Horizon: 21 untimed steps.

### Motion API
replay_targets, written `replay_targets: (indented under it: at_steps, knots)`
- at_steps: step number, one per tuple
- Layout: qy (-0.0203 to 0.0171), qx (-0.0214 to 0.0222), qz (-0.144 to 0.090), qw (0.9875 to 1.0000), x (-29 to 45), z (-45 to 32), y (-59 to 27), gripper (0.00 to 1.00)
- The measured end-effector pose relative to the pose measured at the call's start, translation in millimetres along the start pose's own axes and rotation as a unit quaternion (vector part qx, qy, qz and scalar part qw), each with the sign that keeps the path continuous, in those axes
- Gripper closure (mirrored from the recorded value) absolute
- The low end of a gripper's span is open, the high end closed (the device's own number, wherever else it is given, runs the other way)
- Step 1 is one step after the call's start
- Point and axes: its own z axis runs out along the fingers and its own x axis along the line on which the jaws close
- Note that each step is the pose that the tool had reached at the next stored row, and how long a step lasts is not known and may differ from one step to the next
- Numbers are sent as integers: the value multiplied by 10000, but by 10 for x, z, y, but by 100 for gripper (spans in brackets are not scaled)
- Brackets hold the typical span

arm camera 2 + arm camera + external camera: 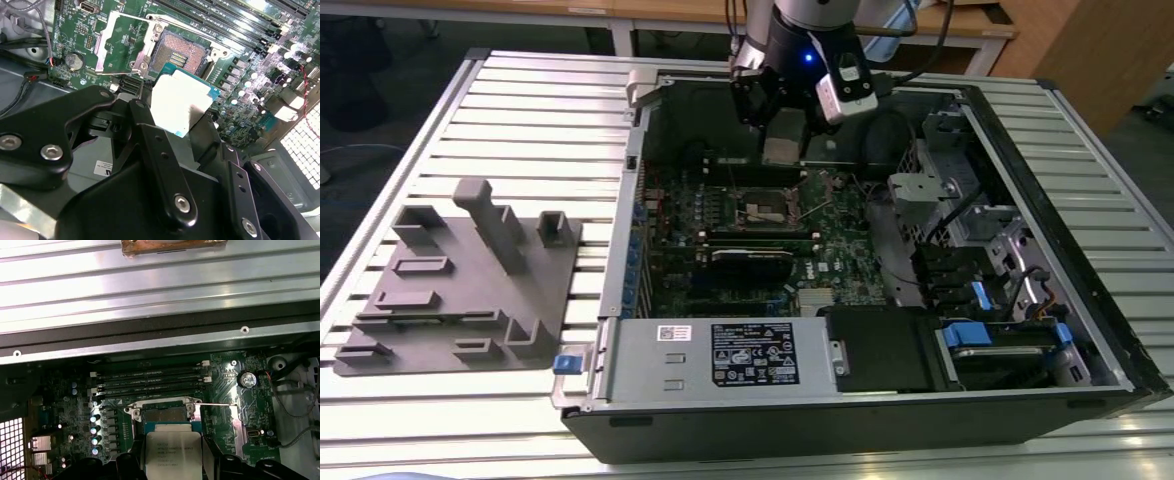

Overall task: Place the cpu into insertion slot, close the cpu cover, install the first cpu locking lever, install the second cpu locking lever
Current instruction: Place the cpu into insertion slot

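My gripper (782,150) is shut on the cpu (781,149), a small square chip with a silver-tan top, and hovers above the motherboard inside the open computer case. In both wrist views the cpu (180,102) (172,452) sits between the black fingers (145,125), apart from the insertion slot (177,52) (165,415) and above it. In the exterior view the insertion slot (767,205) lies just nearer the camera than the chip. The cpu cover (122,42) (217,415) is swung open beside the slot. A thin wire locking lever (215,404) stands unlatched along it.
Long memory connectors (150,377) run beside the slot, with the case wall (150,340) beyond them. A coin cell (246,379) and loose cables lie past the cover. The labelled grey power supply (720,355) and blue-tabbed drive bays (974,330) crowd the case. A grey fixture block (467,270) rests on the slatted table.
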Motion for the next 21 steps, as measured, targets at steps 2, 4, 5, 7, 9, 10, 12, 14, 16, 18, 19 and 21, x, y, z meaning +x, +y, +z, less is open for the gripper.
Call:
replay_targets:
  at_steps: [2,4,5,7,9,10,12,14,16,18,19,21]
  knots:
    - [0,0,1,10000,0,0,0,46]
    - [-3,-1,35,10000,0,0,0,46]
    - [-7,-1,75,10000,0,1,0,46]
    - [-19,-4,212,9998,0,3,-1,46]
    - [-36,-7,395,9992,0,8,-1,46]
    - [-45,-9,483,9988,0,10,-1,46]
    - [-61,-13,660,9978,0,14,-1,46]
    - [-78,-16,841,9964,0,17,-2,46]
    - [-95,-19,1025,9947,0,20,-2,46]
    - [-111,-23,1203,9927,0,23,-2,46]
    - [-120,-25,1291,9916,-1,25,-2,46]
    - [-132,-28,1431,9896,-1,26,-3,46]
